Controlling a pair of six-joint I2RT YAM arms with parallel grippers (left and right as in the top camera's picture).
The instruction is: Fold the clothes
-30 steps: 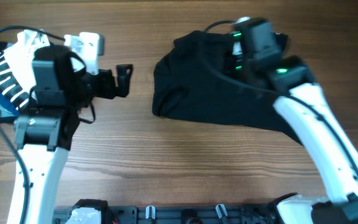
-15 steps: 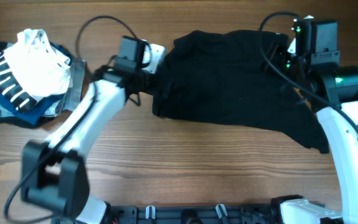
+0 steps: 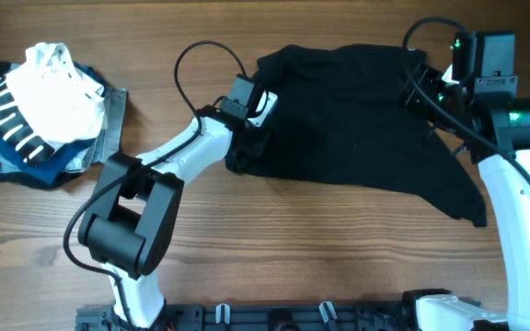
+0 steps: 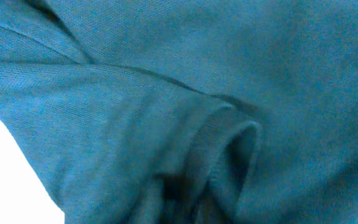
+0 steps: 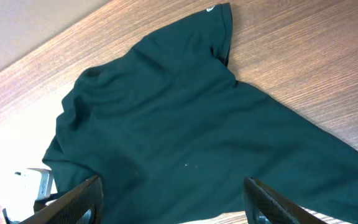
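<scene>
The clothes [image 3: 357, 129], a black T-shirt, lie spread and rumpled on the wooden table, centre to right. My left gripper [image 3: 241, 149] is at the shirt's left edge and is shut on a bunched fold of the fabric. In the left wrist view that fold [image 4: 229, 143] fills the frame and hides the fingers. My right gripper [image 3: 420, 92] hovers over the shirt's upper right part, open. Its two fingers [image 5: 73, 199] stand wide apart above the shirt [image 5: 166, 124] with nothing between them.
A pile of other garments [image 3: 40, 101], one white and one navy with white stripes, sits at the far left of the table. The left arm's white wrist block [image 5: 30, 183] shows beyond the shirt. A black rail [image 3: 274, 317] runs along the table's front edge.
The left arm swung from beside the garment pile to the shirt's left edge and shut on the fabric. The right gripper drew back from the shirt's middle to its upper right.
</scene>
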